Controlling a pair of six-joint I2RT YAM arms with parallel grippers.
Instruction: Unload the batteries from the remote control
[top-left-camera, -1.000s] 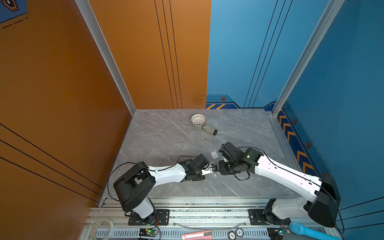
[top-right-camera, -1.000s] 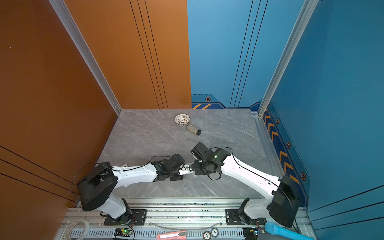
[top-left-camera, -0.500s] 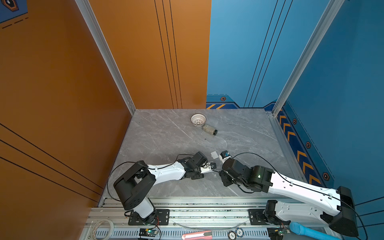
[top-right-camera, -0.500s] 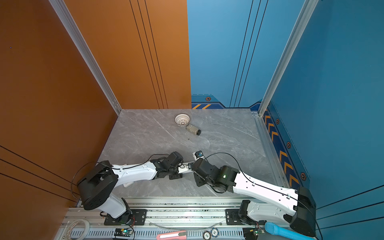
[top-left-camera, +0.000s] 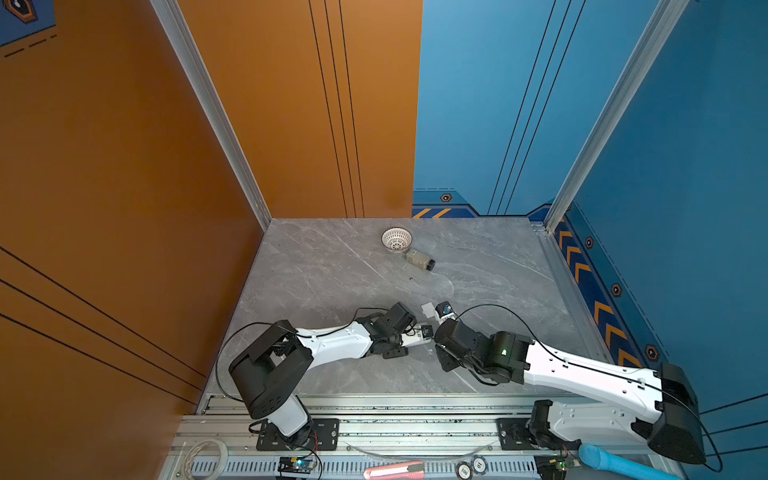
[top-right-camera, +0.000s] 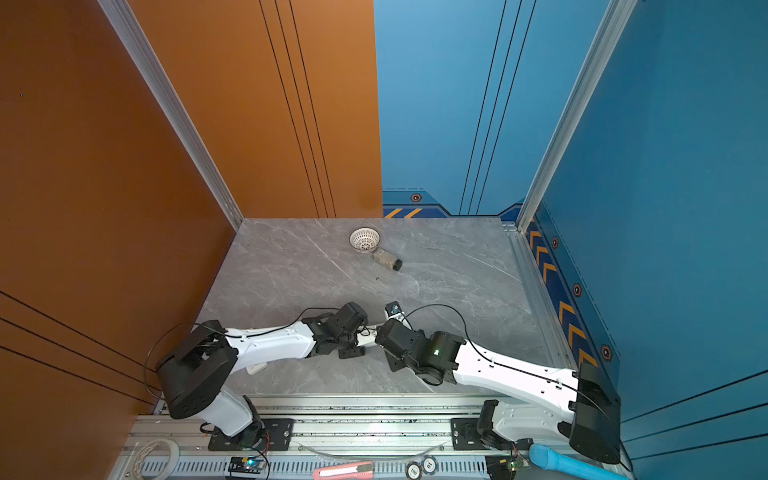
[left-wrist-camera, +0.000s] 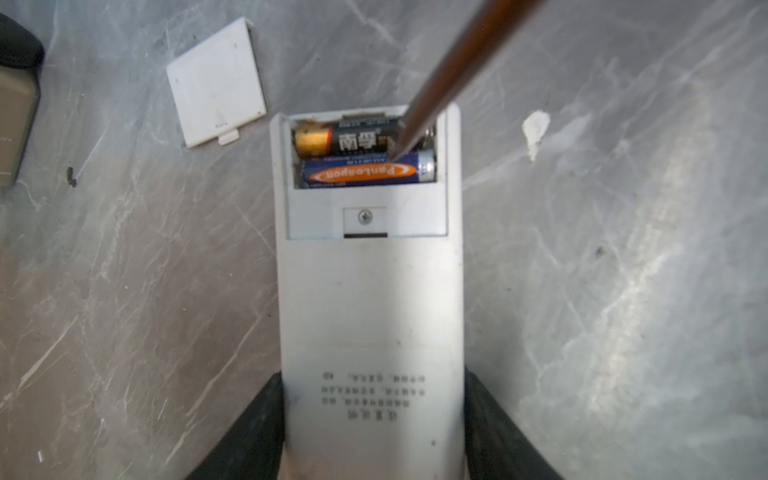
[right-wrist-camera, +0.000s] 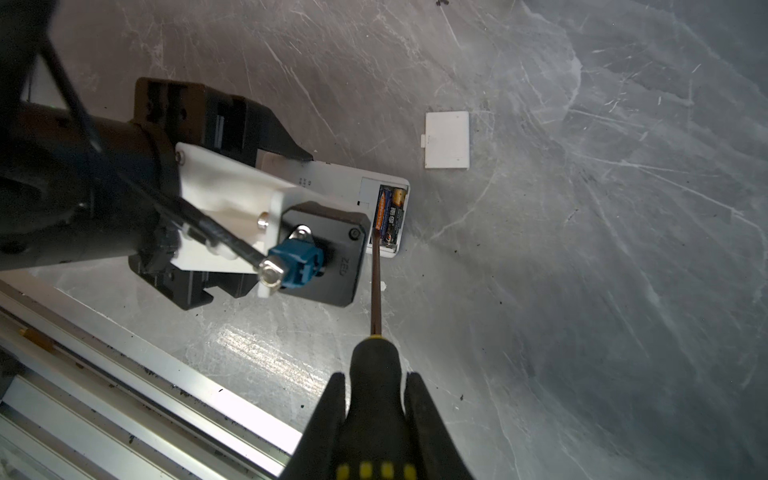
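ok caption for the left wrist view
Left gripper holds the remote, screwdriver tip at its two batteries, cover lying beside it

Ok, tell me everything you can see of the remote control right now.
The remote control is a slim white plastic bar held back-up, above the grey marble-look table. The left gripper clamps its long sides at the printed end. At the other end the compartment is open, holding two batteries side by side, with a small screw just below. Its battery cover lies detached beside it. The screwdriver tip pokes in between the batteries.
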